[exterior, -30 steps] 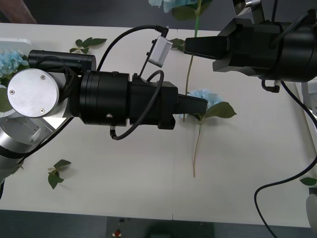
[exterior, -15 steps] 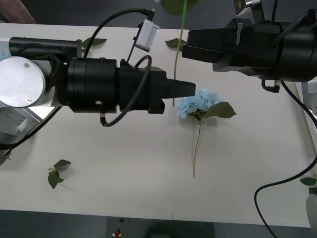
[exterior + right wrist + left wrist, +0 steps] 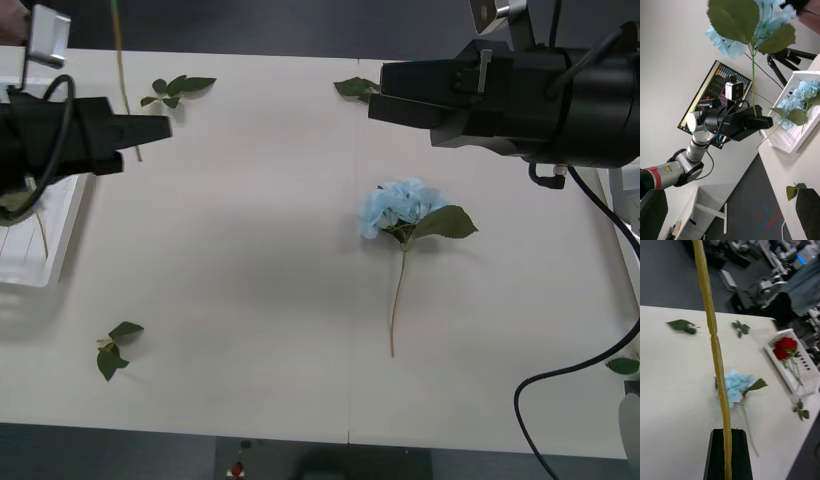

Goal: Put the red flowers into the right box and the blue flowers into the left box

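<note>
**Left arm holds a blue hydrangea stem beside the left tray**

The left gripper [image 3: 150,128] sits at the far left of the table, just beside the left box [image 3: 55,262], with its black fingers pinched tight on the thin stem of a blue flower [image 3: 752,26]. From the right wrist camera the stem rises straight up out of the gripper [image 3: 763,122], and the pale blue bloom with its big green leaves hangs high above it. The left wrist camera looks along that same yellowish stem [image 3: 713,341], clamped between the closed fingers [image 3: 739,453].

The left box [image 3: 799,144], a white tray at the table's edge, already holds blue flowers [image 3: 805,92] lying in it.

One more blue flower [image 3: 400,207] lies flat near the middle of the table, bloom toward the far side and stem pointing toward the robot, well apart from both grippers.

The right box [image 3: 805,384] sits at the other end of the table with red flowers [image 3: 783,348] lying inside it.

The right gripper [image 3: 385,92] hangs above the far right part of the table, holding nothing; its fingers are wide open.

Loose green leaf sprigs [image 3: 115,348] lie scattered on the white table [image 3: 250,300].
</note>
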You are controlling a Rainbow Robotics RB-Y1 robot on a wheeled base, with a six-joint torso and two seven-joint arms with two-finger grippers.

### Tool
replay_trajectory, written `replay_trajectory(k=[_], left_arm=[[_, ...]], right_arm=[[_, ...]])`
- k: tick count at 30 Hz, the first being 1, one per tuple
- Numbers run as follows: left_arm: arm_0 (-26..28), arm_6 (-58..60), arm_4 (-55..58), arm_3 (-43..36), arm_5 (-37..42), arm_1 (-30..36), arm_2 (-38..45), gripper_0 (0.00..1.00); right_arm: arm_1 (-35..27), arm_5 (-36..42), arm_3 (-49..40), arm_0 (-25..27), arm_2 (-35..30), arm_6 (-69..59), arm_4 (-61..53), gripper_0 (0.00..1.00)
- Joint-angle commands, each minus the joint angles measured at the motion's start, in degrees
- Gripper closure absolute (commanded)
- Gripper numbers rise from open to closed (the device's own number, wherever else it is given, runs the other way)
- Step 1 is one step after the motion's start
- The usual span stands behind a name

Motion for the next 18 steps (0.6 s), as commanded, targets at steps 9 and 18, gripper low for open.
replay_trajectory(k=[9,18], left_arm=[[6.31,1.96,-7.98,18.34,-0.13,7.6,8.75,1.0],[6.22,1.25,-19.75,26.42,3.39,7.78,8.4,1.0]], right_arm=[[-8.67,-0.46,-5.06,4.11,-2.18,-2.11,-0.4,0.0],[-12.97,-0.2,-6.47,8.32,-1.48,-7.2,4.17,0.0]])
